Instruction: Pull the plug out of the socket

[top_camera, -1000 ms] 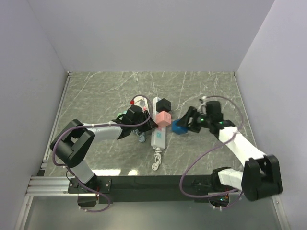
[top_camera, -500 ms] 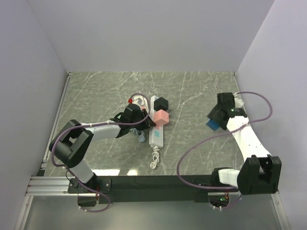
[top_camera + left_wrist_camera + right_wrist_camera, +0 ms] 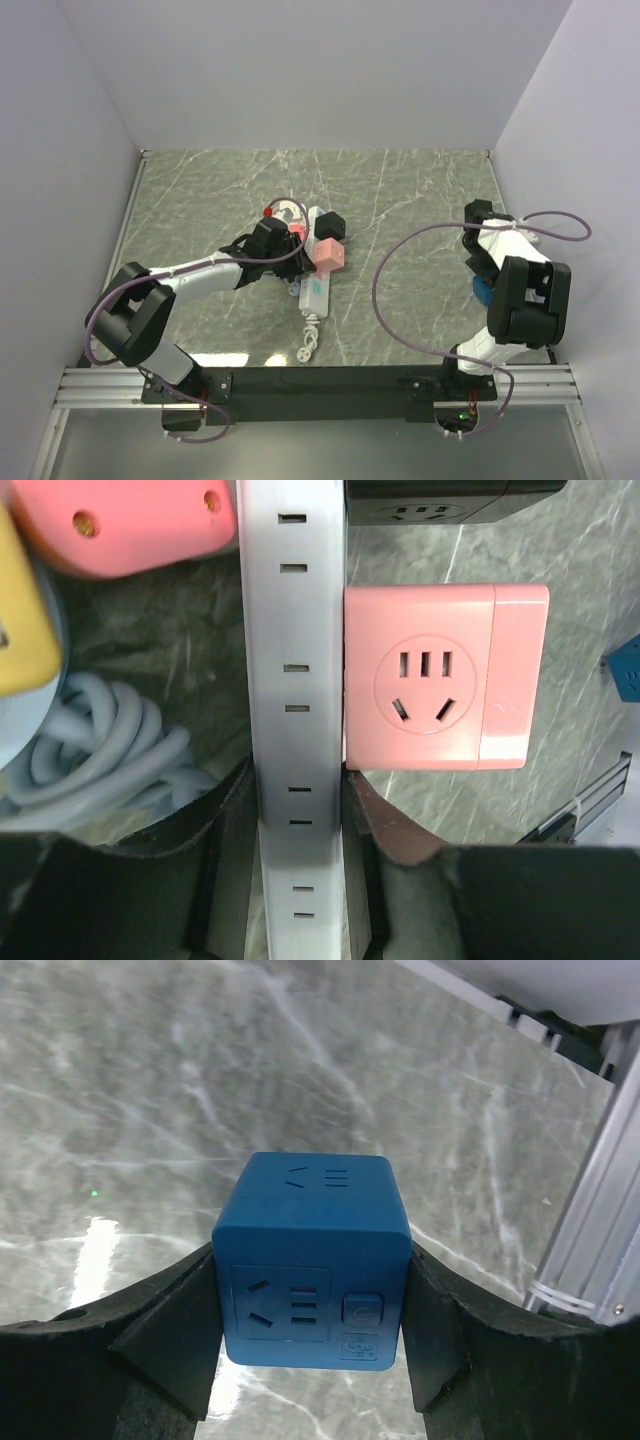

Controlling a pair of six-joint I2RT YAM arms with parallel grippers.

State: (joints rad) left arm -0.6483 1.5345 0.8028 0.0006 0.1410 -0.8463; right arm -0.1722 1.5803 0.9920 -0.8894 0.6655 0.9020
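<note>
The socket is a long white power strip [image 3: 313, 282] [image 3: 294, 680] lying on the marble table. My left gripper [image 3: 287, 247] [image 3: 297, 815] is shut on it, one finger [image 3: 385, 825] against each long side. A pink cube adapter [image 3: 328, 255] [image 3: 445, 690] and a black one [image 3: 332, 224] [image 3: 450, 490] sit plugged into the strip. The plug, a blue cube [image 3: 312, 1260] [image 3: 481, 291], is off the strip and far to the right. My right gripper [image 3: 312, 1315] [image 3: 484, 286] is shut on its two sides and holds it just above the table.
The strip's white cable lies bundled at its near end, and another item's grey cable coil [image 3: 100, 750] lies beside the strip. A red and yellow item [image 3: 130, 520] [image 3: 270, 212] sits left of it. An aluminium rail [image 3: 585, 1230] runs close to the right gripper, with the side wall beyond.
My right arm has swung from beside the strip to the far right edge, taking the blue plug with it. The strip, still in my left gripper, shifted slightly left and turned.
</note>
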